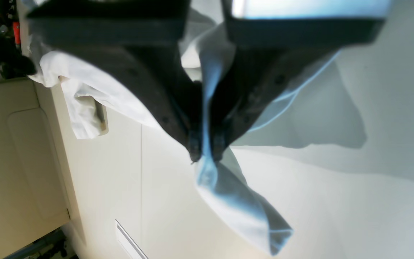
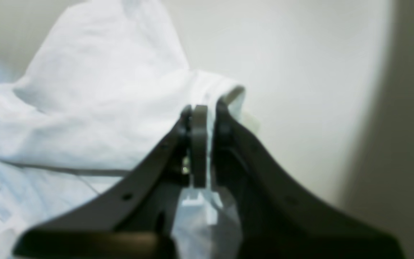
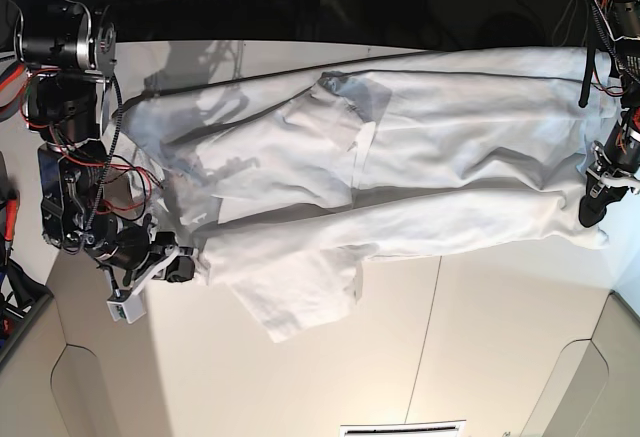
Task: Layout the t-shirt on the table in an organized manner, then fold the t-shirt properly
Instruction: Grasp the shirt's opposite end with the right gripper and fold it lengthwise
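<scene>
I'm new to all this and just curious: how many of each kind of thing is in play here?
T-shirt: 1
Table: 1
Grippers, both pinching the shirt: 2 (left gripper, right gripper)
Total: 4

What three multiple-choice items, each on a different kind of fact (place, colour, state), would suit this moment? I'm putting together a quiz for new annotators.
1. Where is the t-shirt?
A. Stretched between the two grippers above the table
B. Folded flat on the table
C. On the floor

2. What colour is the t-shirt?
A. Red
B. White
C. Black

3. What state is the left gripper in?
A. Wide open
B. Shut on the t-shirt
C. Shut on nothing

Answers:
1 A: in the base view the cloth spans from the right gripper to the left one.
2 B: the fabric is plain white in every view.
3 B: the left wrist view shows cloth pinched between the closed fingertips.
</scene>
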You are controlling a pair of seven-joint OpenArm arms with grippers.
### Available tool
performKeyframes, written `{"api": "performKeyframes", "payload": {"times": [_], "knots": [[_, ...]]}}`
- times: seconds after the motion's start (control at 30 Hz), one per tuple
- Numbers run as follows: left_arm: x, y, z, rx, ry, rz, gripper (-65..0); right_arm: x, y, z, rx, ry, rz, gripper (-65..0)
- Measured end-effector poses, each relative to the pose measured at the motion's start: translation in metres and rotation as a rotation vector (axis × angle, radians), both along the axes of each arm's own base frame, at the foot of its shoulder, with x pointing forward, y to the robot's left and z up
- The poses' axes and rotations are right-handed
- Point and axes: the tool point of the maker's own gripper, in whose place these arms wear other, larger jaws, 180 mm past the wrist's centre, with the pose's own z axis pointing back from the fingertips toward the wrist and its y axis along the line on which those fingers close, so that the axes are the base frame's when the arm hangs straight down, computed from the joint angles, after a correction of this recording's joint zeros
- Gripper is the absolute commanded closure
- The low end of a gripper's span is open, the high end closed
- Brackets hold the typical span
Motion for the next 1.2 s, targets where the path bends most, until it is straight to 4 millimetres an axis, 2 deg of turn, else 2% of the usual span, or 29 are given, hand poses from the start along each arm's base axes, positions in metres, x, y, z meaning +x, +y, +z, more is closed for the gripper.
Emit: {"api": "performKeyframes", "payload": {"times": [0.07,0.23,0.47,0.57,0.7,0.8,0.87,1.0,1.2], "knots": [[0.001,0.0,0.002,-0.01,-0.01,0.006,0.0,-0.002,0.001,0.01,-0.017,-0.025,0.025,0.0],[0.001,0.001,0.004,-0.022,-0.022,0.012,0.0,-0.022,0.01,0.026,-0.035,-0.065,0.077,0.0],[0.0,-0.003,0.003,-0.025,-0.005,-0.007,0.0,-0.063,0.014,0.021,-0.088,-0.034,0.134,0.0],[-0.001,0.002,0.012,-0.01,-0.025,-0.002,0.0,-0.083,0.003,0.013,-0.125,-0.013,0.138,0.0],[-0.003,0.014,0.027,0.012,-0.055,0.021,0.0,-0.101,-0.031,0.009,-0.171,0.009,0.095,0.0],[-0.006,0.014,0.026,0.01,-0.028,0.005,0.0,-0.107,-0.059,0.01,-0.188,0.018,0.031,0.0],[-0.008,0.012,0.023,0.005,-0.004,-0.01,0.0,-0.109,-0.07,0.011,-0.176,0.019,-0.006,0.0],[-0.013,0.007,0.015,-0.003,0.038,-0.037,0.0,-0.117,-0.07,0.012,-0.095,0.04,-0.033,0.0],[-0.027,0.002,0.002,-0.012,0.099,-0.063,0.0,-0.141,-0.068,-0.006,-0.088,0.116,-0.022,0.0]]}}
